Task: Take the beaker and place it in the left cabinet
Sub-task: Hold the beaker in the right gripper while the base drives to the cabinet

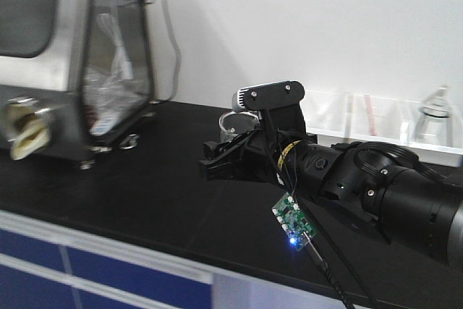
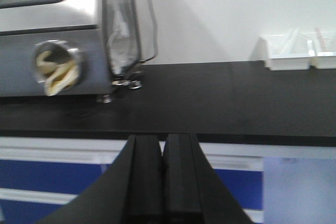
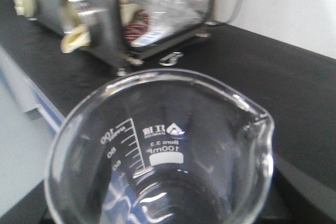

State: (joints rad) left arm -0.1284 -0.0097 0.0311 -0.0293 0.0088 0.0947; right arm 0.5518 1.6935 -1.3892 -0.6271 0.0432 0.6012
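Note:
The beaker [image 3: 157, 150] is clear glass with a rolled rim, a spout and a 100 ml scale. It fills the lower right wrist view, its mouth towards the camera. In the front view its rim [image 1: 233, 125] rises just above my right gripper [image 1: 217, 164], whose black fingers sit around its lower part over the black bench. The fingers are hidden behind the glass in the right wrist view. My left gripper [image 2: 163, 153] is shut and empty, pointing across the bench. The left cabinet is out of view.
A steel chamber [image 1: 51, 70] with a glass side window stands at the bench's left and shows in both wrist views [image 2: 52, 19] [image 3: 105, 3]. White trays [image 1: 376, 117] and a glass flask [image 1: 435, 117] line the back right. Blue cupboard fronts [image 1: 43, 265] lie below the bench edge.

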